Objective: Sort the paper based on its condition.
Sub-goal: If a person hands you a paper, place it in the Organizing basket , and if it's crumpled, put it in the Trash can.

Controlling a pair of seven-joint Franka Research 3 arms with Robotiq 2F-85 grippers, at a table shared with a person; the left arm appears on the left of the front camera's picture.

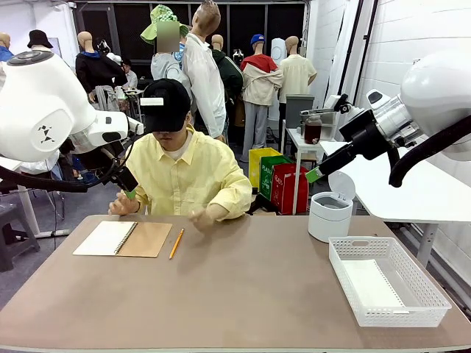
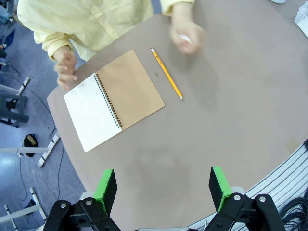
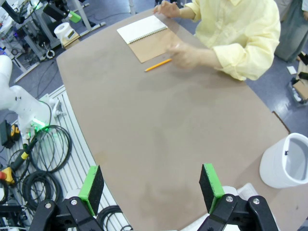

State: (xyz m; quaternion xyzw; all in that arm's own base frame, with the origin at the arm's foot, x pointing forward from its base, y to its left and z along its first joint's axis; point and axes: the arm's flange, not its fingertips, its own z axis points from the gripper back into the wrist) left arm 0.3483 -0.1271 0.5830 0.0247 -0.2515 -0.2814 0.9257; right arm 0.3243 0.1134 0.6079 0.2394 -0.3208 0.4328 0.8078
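A flat white sheet of paper (image 1: 370, 283) lies inside the white mesh basket (image 1: 430, 293) at the right of the table. Across the table, the person's moving hand (image 2: 184, 34) is blurred, with a bit of white (image 2: 186, 38) in it; I cannot tell what that is. My left gripper (image 1: 130, 193) hangs high over the table's left, open and holding nothing; in its wrist view the left gripper (image 2: 162, 179) looks down on the table with the notebook, the pencil and the person's hands. High at the right, my right gripper (image 1: 315, 175) is also open, and the right gripper (image 3: 151, 177) holds nothing.
An open spiral notebook (image 1: 122, 238) lies at the far left under the person's other hand (image 2: 65, 69). A yellow pencil (image 1: 176, 243) lies beside it. A round white bin (image 1: 329, 215) with its lid up stands behind the basket.
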